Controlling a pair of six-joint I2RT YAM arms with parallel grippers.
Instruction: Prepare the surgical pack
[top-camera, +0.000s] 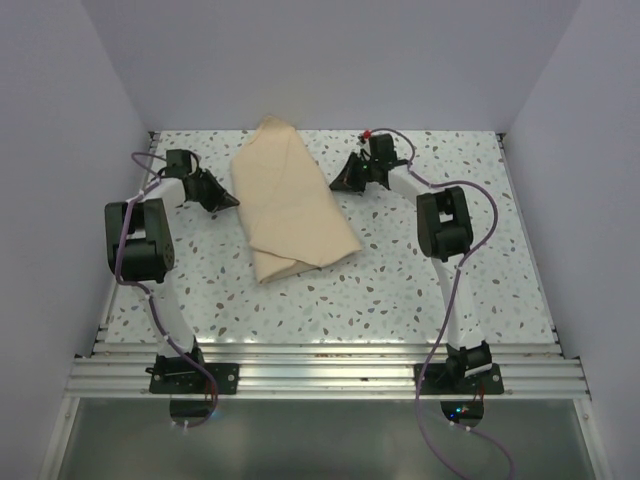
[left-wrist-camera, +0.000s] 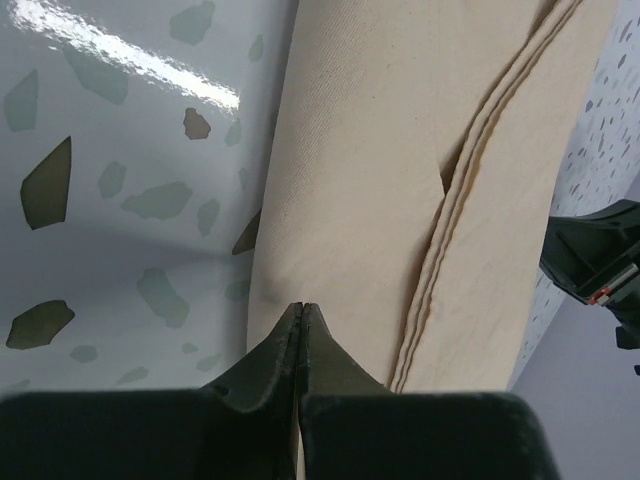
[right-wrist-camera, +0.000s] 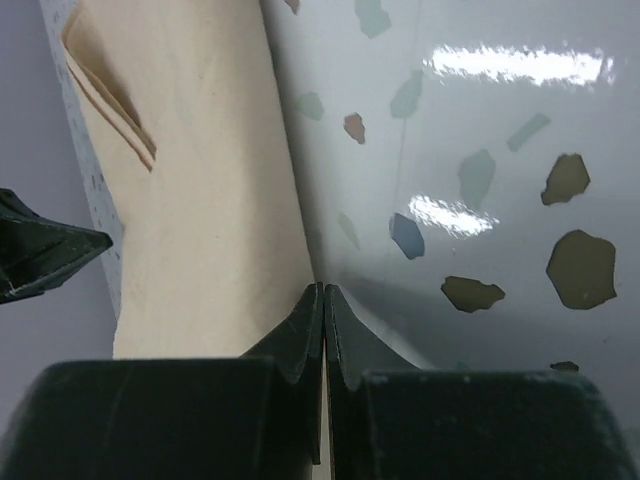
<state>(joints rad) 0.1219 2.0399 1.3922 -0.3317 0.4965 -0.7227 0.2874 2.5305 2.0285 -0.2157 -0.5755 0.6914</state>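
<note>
Arms reach up from the frame's bottom edge, the left hand (top-camera: 230, 200) and right hand (top-camera: 338, 182) both pinched fully shut, nothing visibly between their tips. Between them, upper centre on the speckled desk (top-camera: 420, 290), lies the folded tan sheet (top-camera: 295, 205), a tip at each side edge, probably to tuck the wrap evenly.

"Can you see inside the folded tan sheet (top-camera: 296, 205)?"

"No. Its outer layers cover the inner ones, and from above the fingertips beside it are too small to judge."

"And close up?"

"The left gripper (left-wrist-camera: 302, 308) has its tips pressed together at the sheet's edge. I can't tell whether any fabric is pinched. It's the same with the right gripper (right-wrist-camera: 323, 290). Both wrist views crop the sheet."
</note>
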